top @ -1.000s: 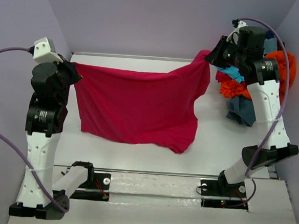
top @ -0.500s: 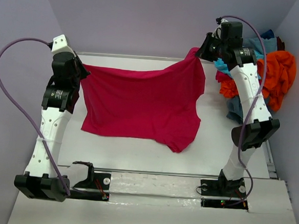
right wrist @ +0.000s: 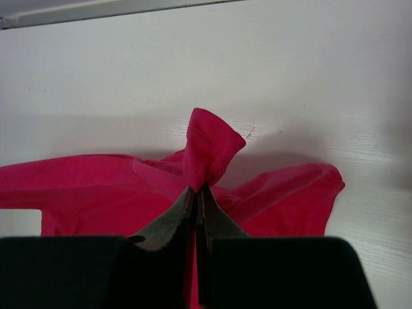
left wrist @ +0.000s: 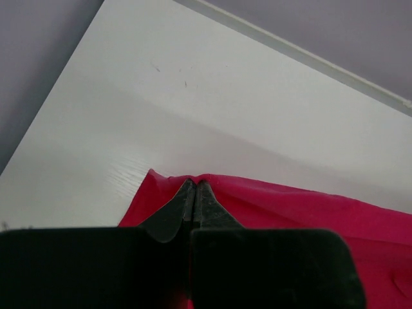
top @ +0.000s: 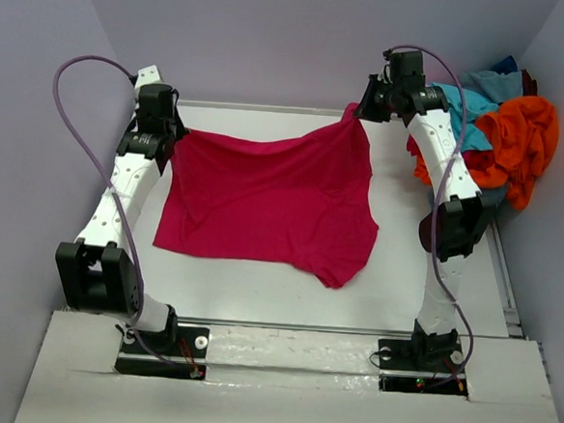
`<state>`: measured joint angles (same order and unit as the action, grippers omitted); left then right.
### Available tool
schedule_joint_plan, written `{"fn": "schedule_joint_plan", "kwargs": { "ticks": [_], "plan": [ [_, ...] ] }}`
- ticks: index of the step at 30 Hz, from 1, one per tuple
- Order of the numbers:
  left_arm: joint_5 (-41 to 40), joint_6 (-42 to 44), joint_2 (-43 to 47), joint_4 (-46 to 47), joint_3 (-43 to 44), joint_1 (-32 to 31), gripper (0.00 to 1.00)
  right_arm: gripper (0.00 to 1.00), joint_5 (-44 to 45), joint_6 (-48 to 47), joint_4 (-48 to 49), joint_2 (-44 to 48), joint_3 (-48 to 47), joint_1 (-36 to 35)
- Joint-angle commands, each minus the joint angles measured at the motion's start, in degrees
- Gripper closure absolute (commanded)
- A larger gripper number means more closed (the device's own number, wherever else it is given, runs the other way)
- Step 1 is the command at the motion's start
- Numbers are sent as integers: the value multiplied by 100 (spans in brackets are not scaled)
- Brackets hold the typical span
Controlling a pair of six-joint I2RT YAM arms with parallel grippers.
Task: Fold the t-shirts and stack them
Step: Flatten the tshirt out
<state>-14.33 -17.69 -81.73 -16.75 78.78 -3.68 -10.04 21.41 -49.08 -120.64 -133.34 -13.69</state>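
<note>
A crimson-magenta t-shirt [top: 268, 201] hangs stretched between both grippers, its far edge lifted and its near part resting on the white table [top: 257, 287]. At the far left, my left gripper [top: 174, 132] is shut on one top corner; in the left wrist view the closed gripper [left wrist: 195, 183] pinches the cloth's edge [left wrist: 290, 199]. At the far right, my right gripper [top: 359, 111] is shut on the other top corner. In the right wrist view the gripper [right wrist: 196, 188] clamps a bunched tuft of the shirt [right wrist: 209, 148]. More t-shirts, orange [top: 520, 136] and turquoise [top: 464, 103], lie heaped at the far right.
The heap of shirts sits against the right wall, with a dark blue piece [top: 505, 64] on top. A raised strip [top: 260, 108] runs along the table's far edge. Purple walls close in on three sides. The arms' base rail [top: 291, 353] spans the near edge.
Both arms have reached farther back across the table, carrying the shirt's held corners away from the bases. The shirt hangs lower.
</note>
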Motion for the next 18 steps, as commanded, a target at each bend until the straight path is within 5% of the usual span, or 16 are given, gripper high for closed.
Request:
{"fn": "schedule_joint_plan", "kwargs": {
  "ticks": [1,18],
  "plan": [
    [-272,-32,-377,550,593,-1,94,93,-33,56,232,-284,-491,-28],
    [-202,-182,-2759,252,2693,219,94,93,318,223,610,-1216,-623,315]
  ]
}}
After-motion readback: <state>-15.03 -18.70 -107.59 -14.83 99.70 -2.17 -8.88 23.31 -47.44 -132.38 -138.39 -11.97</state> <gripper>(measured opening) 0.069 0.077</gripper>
